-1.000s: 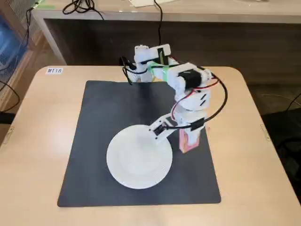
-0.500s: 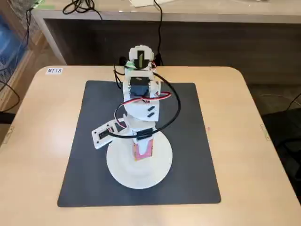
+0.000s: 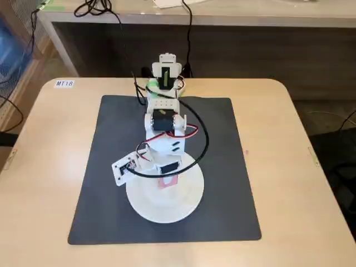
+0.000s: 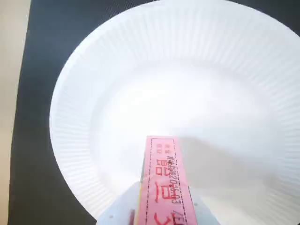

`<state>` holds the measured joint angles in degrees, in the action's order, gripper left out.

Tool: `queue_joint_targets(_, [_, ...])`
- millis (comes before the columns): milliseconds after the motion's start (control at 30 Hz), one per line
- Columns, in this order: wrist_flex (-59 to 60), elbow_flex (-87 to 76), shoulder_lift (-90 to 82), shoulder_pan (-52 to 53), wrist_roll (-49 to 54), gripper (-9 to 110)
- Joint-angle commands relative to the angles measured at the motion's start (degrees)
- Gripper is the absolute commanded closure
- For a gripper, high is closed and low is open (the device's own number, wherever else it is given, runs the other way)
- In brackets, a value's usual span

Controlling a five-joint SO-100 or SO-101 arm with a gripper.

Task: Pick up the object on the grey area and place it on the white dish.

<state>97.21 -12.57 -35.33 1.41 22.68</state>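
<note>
one small pink box [image 4: 165, 180] sits clamped between my fingers, and my gripper [image 3: 168, 179] hangs right over the white dish [image 3: 167, 208]. in the wrist view the box juts forward from the bottom edge, its pale face printed with red characters and a line of small digits, framed by a thin dashed border. my two pale fingers [image 4: 119, 208] press against its sides low in that view, so the grip is closed on the box. whether the box's far end touches the dish or hovers just above it, i cannot tell.

in the fixed view only a sliver of the box [image 3: 167, 181] shows beneath my wrist, over the upper part of the dish, closer to the centre than the rim. the dish [image 4: 93, 93] is round, white, with fine ribs running around its rim, and it lies on the grey mat [image 3: 228, 178], toward the mat's near edge. the mat covers much of the light wooden table [image 3: 50, 167]. my arm [image 3: 162, 119] reaches forward from its base at the mat's far edge, with black cable [image 3: 203, 146] looping past its right side in that view.
</note>
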Motion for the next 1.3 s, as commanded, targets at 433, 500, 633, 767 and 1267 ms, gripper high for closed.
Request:
queue_joint_targets(433, [0.0, 0.9, 0.3, -0.4, -0.2, 83])
queue_joint_targets(500, [0.0, 0.9, -0.2, -0.4, -0.2, 81])
queue_joint_targets(633, [0.0, 0.4, -0.8, -0.5, 0.1, 75])
queue_joint_targets(767, [0.1, 0.4, -1.3, -0.6, 0.6, 68])
queue_joint_targets(1267, [0.2, -8.3, -10.0, -0.3, 0.8, 56])
